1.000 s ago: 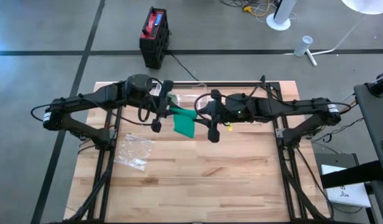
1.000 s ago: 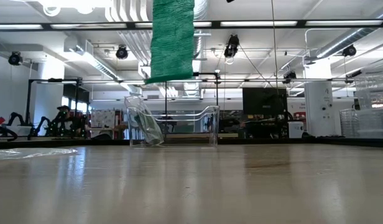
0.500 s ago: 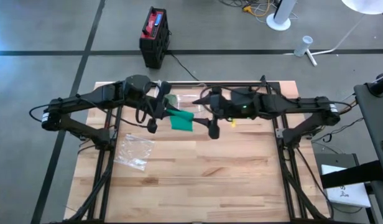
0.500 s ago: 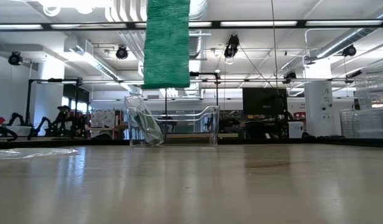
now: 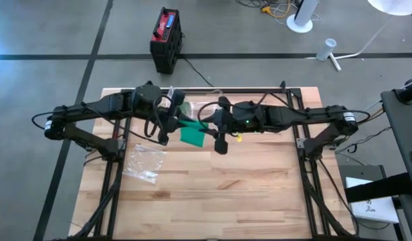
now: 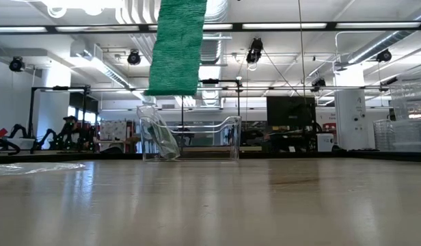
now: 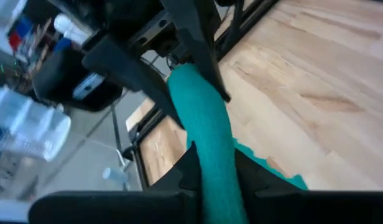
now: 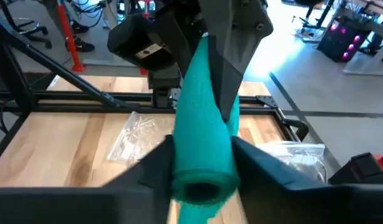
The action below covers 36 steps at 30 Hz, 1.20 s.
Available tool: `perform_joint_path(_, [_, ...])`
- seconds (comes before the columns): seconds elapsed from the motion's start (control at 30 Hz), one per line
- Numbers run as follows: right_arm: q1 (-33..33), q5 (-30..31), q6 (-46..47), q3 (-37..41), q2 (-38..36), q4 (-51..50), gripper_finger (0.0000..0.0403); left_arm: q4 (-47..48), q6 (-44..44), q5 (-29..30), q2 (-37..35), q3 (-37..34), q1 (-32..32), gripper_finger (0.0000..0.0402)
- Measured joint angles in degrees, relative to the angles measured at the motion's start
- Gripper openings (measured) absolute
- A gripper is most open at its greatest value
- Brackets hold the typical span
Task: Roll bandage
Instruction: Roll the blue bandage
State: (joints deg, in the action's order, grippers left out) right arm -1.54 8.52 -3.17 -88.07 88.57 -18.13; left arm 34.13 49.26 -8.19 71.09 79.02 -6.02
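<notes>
A green bandage (image 5: 192, 132) is held in the air over the table's far middle, between my two grippers. Its rolled part (image 8: 202, 118) runs from one gripper to the other. A loose tail (image 6: 175, 48) hangs down, slanted and clear of the table. My left gripper (image 7: 210, 160) comes from the table's left and is shut on the roll. My right gripper (image 8: 201, 148) comes from the right and is closing on the roll's other end, whose hollow core (image 8: 199, 188) faces its camera. My left gripper pinches the rolled part (image 7: 211, 146) between its two fingers, coming from the table's left and slanting a little downward. The fingers lie along the roll. The roll is lifted clear of the table. My right gripper is closing on the roll near its open-core end (image 8: 203, 163) with its two fingers (image 8: 155, 163), coming from the table's right and nearly level. The fingers lie along the roll. The roll is clear of the table, with the tail hanging below.
A crumpled clear plastic bag (image 5: 144, 163) lies on the table's left half. A clear plastic container (image 6: 191, 140) stands at the far edge, behind the grippers. The wooden table (image 5: 246, 187) spreads out near and right. A black and red box (image 5: 166, 39) sits on the floor beyond.
My right gripper moved slightly left, closer to my left gripper. The bandage shifted slightly left. Its hanging tail, which hung straight before, now slants.
</notes>
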Motion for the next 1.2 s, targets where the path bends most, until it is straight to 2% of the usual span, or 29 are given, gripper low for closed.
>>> perform_joint_path(0.13, [0.0, 1.3, -3.1, 0.0, 0.0, -0.1, 0.0034, -0.4, -7.3, 2.7, -0.2, 0.0, 0.1, 0.0050])
perform_joint_path(0.2, [-0.7, 5.1, -6.0, 0.0, -0.2, 0.3, 0.0014, -0.5, -11.0, 5.3, -0.4, 0.2, 0.1, 0.0066])
perform_joint_path(0.33, [-3.4, 16.0, -14.3, 0.0, -0.6, 0.5, 0.0022, 0.5, -21.3, 6.8, -0.6, 1.5, 0.1, 0.0105])
perform_joint_path(0.43, [-5.1, 19.7, -19.9, 0.0, -0.7, 1.5, 0.0012, 2.3, -27.3, 6.7, -0.7, 2.6, 0.1, 0.0142])
perform_joint_path(0.73, [-6.6, 19.9, -35.1, 0.2, -0.5, 3.9, 0.0009, 3.5, -36.4, -7.9, 0.5, 2.7, -0.3, 0.0245])
perform_joint_path(0.97, [-6.5, 20.0, -44.9, 0.2, -0.3, 3.9, 0.0009, 2.9, -45.5, -10.4, 1.1, 2.7, -0.4, 0.0292])
perform_joint_path(1.2, [-6.5, 22.1, -51.3, 0.3, -0.3, 3.8, 0.0009, 0.4, -59.1, -10.4, 2.5, 2.7, -0.9, 0.0298])
